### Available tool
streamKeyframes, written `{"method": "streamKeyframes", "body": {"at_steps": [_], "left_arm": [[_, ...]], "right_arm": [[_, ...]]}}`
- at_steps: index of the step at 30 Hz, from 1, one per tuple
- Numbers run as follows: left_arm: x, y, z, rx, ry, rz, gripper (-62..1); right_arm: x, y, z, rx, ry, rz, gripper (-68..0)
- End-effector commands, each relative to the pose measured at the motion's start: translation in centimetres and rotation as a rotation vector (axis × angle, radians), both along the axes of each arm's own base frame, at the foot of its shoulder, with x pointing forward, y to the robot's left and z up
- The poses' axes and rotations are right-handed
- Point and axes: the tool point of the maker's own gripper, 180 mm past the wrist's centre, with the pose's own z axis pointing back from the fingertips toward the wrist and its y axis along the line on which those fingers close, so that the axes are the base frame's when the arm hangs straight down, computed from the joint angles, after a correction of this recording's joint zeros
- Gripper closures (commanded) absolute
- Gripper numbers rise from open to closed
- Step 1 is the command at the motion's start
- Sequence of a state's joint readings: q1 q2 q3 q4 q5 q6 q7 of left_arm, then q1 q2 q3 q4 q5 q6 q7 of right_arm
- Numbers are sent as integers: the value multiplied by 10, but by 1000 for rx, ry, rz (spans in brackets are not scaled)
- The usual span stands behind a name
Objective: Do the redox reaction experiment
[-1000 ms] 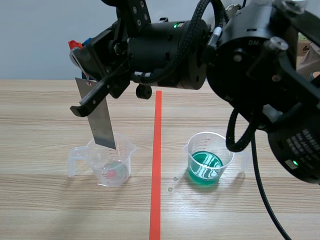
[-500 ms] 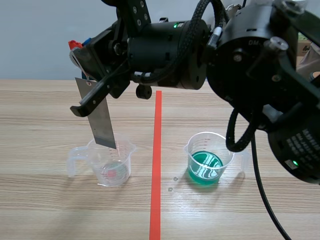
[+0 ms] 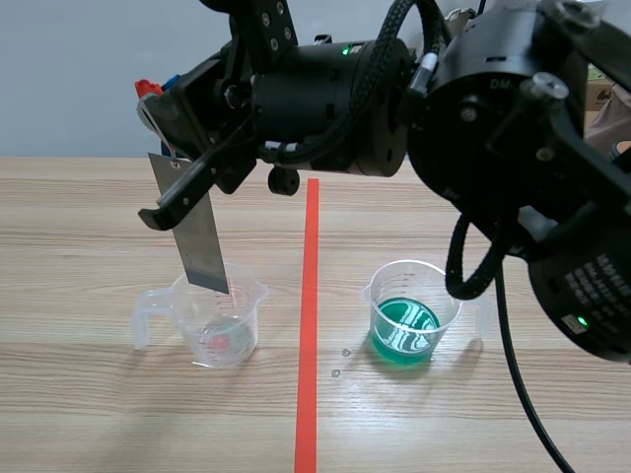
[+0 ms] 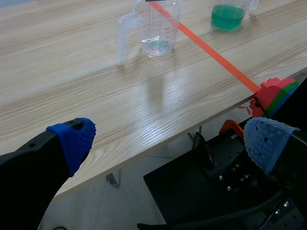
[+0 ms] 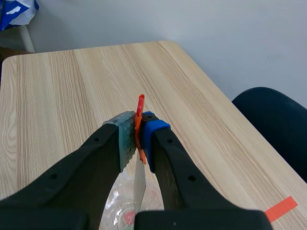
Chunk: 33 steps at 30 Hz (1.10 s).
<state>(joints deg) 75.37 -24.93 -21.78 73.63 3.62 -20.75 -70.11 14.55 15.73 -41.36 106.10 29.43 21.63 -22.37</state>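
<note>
A grey metal strip (image 3: 197, 236) hangs from a small orange-red clip. My right gripper (image 3: 158, 103), on the arm crossing from the right, is shut on that clip. In the right wrist view the clip sits between the pads of the gripper (image 5: 138, 129) and the strip (image 5: 139, 184) drops under it. The strip's lower end is at the mouth of a clear handled beaker (image 3: 219, 320) left of the tape line. A second beaker (image 3: 406, 315) holds green liquid on the right. My left gripper (image 4: 168, 143) is open and holds nothing, off the table's near edge; both beakers (image 4: 153, 28) (image 4: 229, 13) lie far ahead.
An orange-red tape line (image 3: 308, 325) runs between the beakers. The raised right arm (image 3: 473, 118) fills the upper middle of the scene. Black equipment (image 4: 216, 177) and a red, green and blue piece (image 4: 274, 95) sit below the table edge under the left gripper.
</note>
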Motion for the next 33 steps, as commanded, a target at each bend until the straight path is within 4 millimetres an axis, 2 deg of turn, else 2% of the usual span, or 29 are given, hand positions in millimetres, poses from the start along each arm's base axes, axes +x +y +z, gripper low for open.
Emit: {"method": "streamKeyframes", "body": {"at_steps": [1, 33], "left_arm": [[3, -2, 5, -10, -24, 0, -623], [3, -2, 5, -10, -24, 0, -623]], "right_arm": [[1, 0, 11, 31, -21, 1, -6], [2, 0, 11, 23, -32, -4, -6]]}}
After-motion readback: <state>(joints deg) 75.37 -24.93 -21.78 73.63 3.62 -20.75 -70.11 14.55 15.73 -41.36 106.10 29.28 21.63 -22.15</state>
